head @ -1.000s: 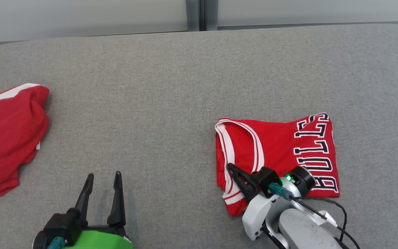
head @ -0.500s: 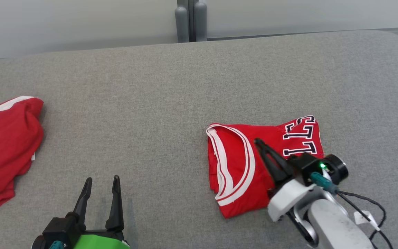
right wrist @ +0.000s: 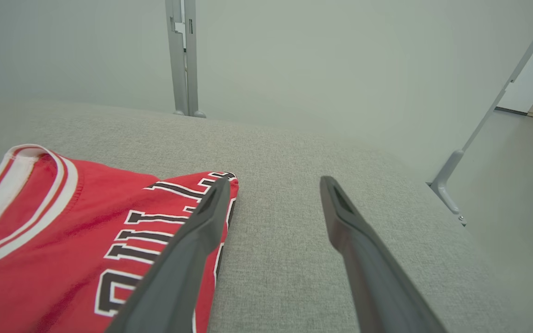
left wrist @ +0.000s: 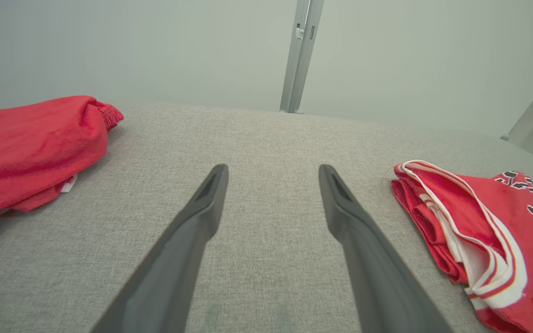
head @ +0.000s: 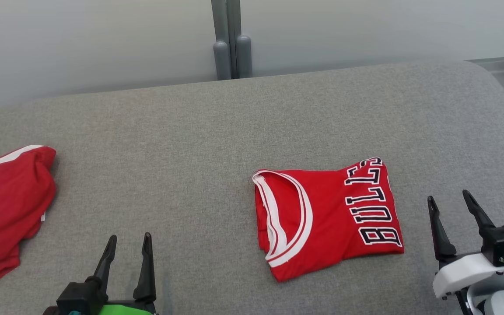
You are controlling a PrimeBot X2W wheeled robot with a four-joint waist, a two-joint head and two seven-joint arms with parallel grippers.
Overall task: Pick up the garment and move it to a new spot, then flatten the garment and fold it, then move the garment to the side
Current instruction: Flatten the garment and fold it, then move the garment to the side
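The garment [head: 326, 216] is a red jersey with white trim and dark lettering, lying folded on the grey table right of centre; it also appears in the left wrist view [left wrist: 479, 231] and the right wrist view [right wrist: 63, 231]. My right gripper [head: 449, 199] stands open just right of the garment, apart from it, with nothing between its fingers [right wrist: 271, 185]. At the lower left my left gripper [head: 129, 238] is open over bare table, empty [left wrist: 271, 171].
A second red cloth with a white stripe [head: 7, 210] lies crumpled at the table's left edge [left wrist: 26, 143]. The grey table [head: 190, 153] ends at a rounded far right corner. A grey post [head: 230, 39] stands against the pale wall behind.
My right gripper has let go of the garment, opened and drawn back to the right of it. The head camera has tilted, shifting the whole picture down. The left gripper stayed put.
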